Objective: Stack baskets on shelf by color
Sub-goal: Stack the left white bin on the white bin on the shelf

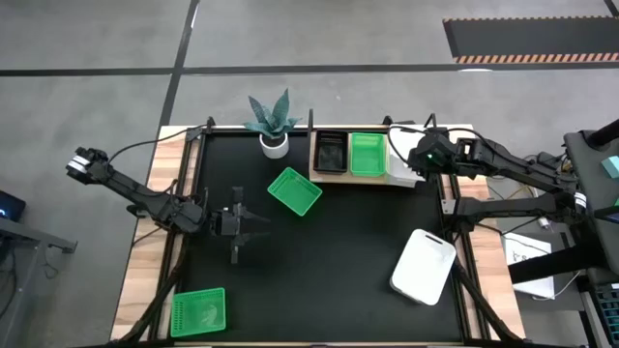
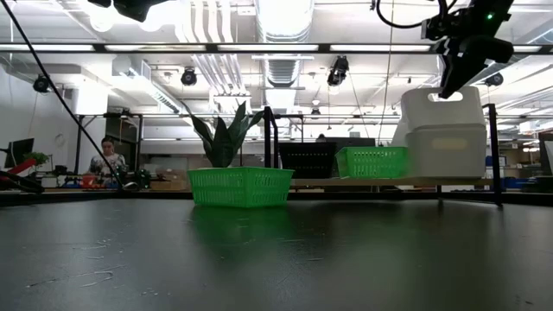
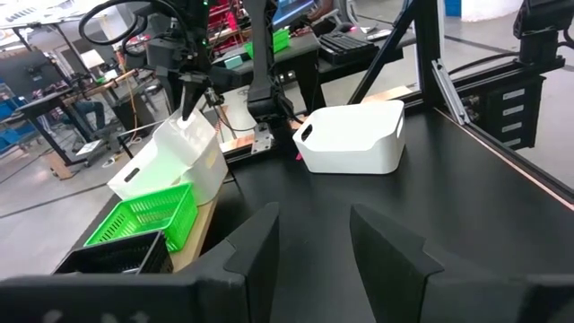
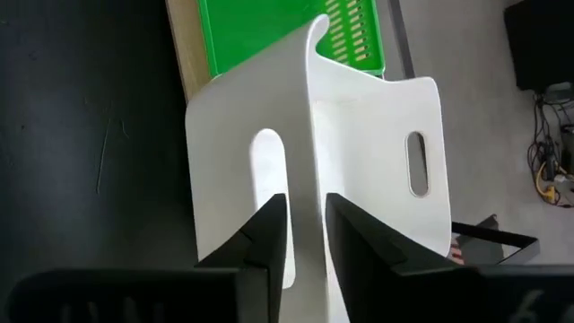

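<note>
The wooden shelf (image 1: 329, 175) stands at the table's far side. A black basket (image 1: 331, 152) sits at its left end, a green basket (image 1: 367, 153) in the middle and a white basket (image 2: 445, 154) at its right end. My right gripper (image 1: 422, 155) is shut on a second white basket (image 2: 441, 108), which sits in the lower white one. A third white basket (image 1: 424, 266) rests on the table at the near right. Two more green baskets rest on the table, one in front of the shelf (image 1: 294, 190) and one at the near left (image 1: 197, 312). My left gripper (image 1: 242, 224) is open and empty over the table's left middle. My right gripper pinches the upper white basket's end wall (image 4: 309, 179) at its rim, beside a handle slot (image 4: 267, 170), one finger on each side of the wall. The fingers point down from above. The basket sits tilted, its lower part in the white basket on the shelf.
A potted plant in a white pot (image 1: 275, 145) stands left of the shelf. Black frame posts (image 1: 447, 193) run along the table's right and left sides. The black tabletop (image 1: 329, 251) between the loose baskets is bare.
</note>
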